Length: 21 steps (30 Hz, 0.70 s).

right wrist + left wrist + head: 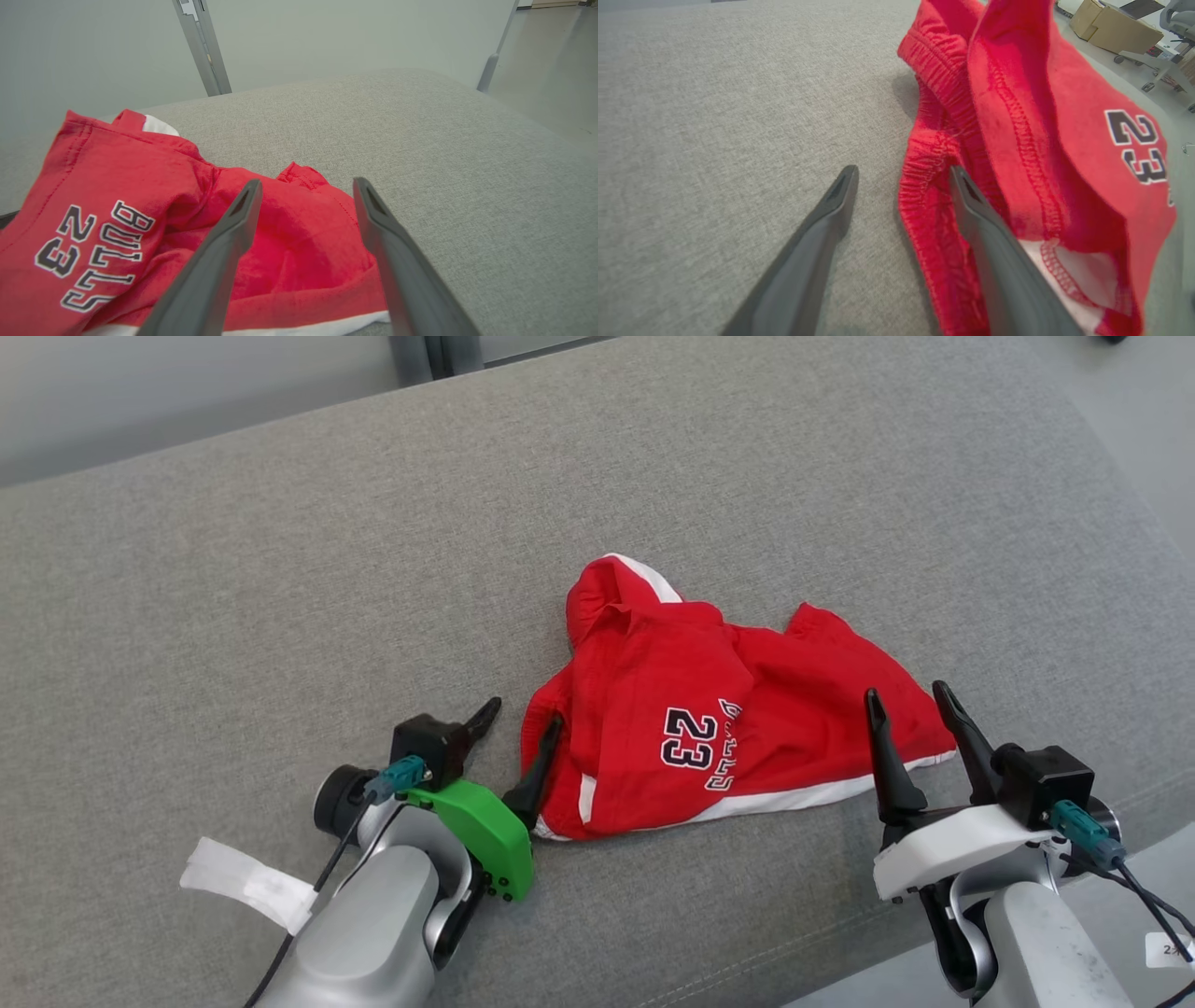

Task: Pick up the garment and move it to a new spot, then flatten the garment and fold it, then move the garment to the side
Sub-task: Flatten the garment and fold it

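Observation:
The garment (709, 709) is a crumpled pair of red shorts with white trim and a "23" print, lying on the grey cushion (280, 569). My left gripper (525, 714) stands open at the garment's left edge; in the left wrist view its right finger reaches under the raised elastic waistband (924, 186), the left finger over bare cushion. My right gripper (907, 695) stands open over the garment's right end. In the right wrist view the red cloth (299, 242) lies between and below its fingers.
The cushion's front edge (840, 952) runs just below the right gripper, with floor beyond. A strip of white tape (247, 885) hangs from the left forearm. A metal post (203, 46) stands behind the cushion. A cardboard box (1115, 25) and a chair base sit on the floor far off.

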### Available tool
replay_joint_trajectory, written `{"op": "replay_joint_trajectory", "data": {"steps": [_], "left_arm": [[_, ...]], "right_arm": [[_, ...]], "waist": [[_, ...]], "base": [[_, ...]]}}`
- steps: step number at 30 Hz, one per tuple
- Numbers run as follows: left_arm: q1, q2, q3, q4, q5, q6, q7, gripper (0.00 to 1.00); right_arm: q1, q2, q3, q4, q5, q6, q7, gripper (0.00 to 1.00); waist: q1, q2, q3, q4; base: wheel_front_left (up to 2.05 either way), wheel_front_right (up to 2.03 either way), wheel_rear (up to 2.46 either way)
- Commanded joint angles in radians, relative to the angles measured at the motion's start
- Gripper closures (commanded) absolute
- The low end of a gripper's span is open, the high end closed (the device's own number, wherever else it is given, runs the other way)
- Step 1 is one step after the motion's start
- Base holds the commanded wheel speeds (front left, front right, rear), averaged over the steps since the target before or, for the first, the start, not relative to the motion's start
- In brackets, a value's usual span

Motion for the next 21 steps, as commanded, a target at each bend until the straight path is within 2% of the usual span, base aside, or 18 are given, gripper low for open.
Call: {"op": "replay_joint_trajectory", "data": {"steps": [1, 3, 4, 6, 10, 12, 15, 21], "left_arm": [[-0.025, -0.002, 0.009, 0.022, 0.012, -0.003, 0.000, 0.00], [-0.026, -0.005, 0.007, 0.030, 0.012, -0.003, 0.000, 0.00], [-0.029, -0.007, 0.000, 0.037, 0.016, -0.003, 0.000, 0.20], [-0.034, -0.010, -0.016, 0.042, 0.006, -0.003, 0.000, 1.00], [-0.037, -0.014, -0.044, 0.052, -0.023, -0.003, 0.000, 1.00], [-0.042, -0.008, -0.027, 0.036, -0.024, -0.003, 0.000, 1.00], [-0.028, 0.006, 0.037, 0.002, -0.002, 0.002, 0.000, 1.00], [0.041, 0.020, 0.184, -0.059, 0.059, 0.039, 0.000, 1.00]], "right_arm": [[-0.014, -0.001, 0.003, 0.003, 0.007, -0.001, -0.003, 0.00], [-0.015, -0.001, 0.004, 0.004, 0.008, -0.001, -0.003, 0.00], [-0.015, 0.000, 0.005, 0.005, 0.008, -0.001, -0.003, 0.00], [-0.014, 0.000, 0.004, 0.005, 0.010, -0.001, -0.003, 0.00], [-0.007, 0.000, -0.004, 0.005, 0.009, -0.001, -0.003, 0.00], [-0.006, 0.000, -0.008, 0.005, 0.004, -0.001, -0.003, 0.00], [-0.007, 0.000, -0.016, 0.000, 0.000, -0.001, -0.003, 0.00], [0.007, 0.000, -0.023, 0.001, 0.007, -0.001, -0.003, 0.00]], "waist": [[0.0000, -0.0001, 0.003, -0.013], [0.0000, -0.0001, 0.004, -0.016], [0.0000, -0.0001, 0.004, -0.018], [0.0000, -0.0001, 0.004, -0.022], [0.0000, -0.0001, 0.002, -0.019], [0.0000, -0.0001, -0.001, -0.011], [0.0000, -0.0001, -0.007, 0.009], [0.0000, -0.0001, -0.029, 0.075]], "base": [[0.00, 0.00, 0.00], [0.00, 0.00, 0.00], [0.00, 0.00, 0.00], [0.00, 0.00, 0.00], [0.00, 0.00, 0.00], [0.00, 0.00, 0.00], [0.00, 0.00, 0.00], [0.00, 0.00, 0.00]]}}
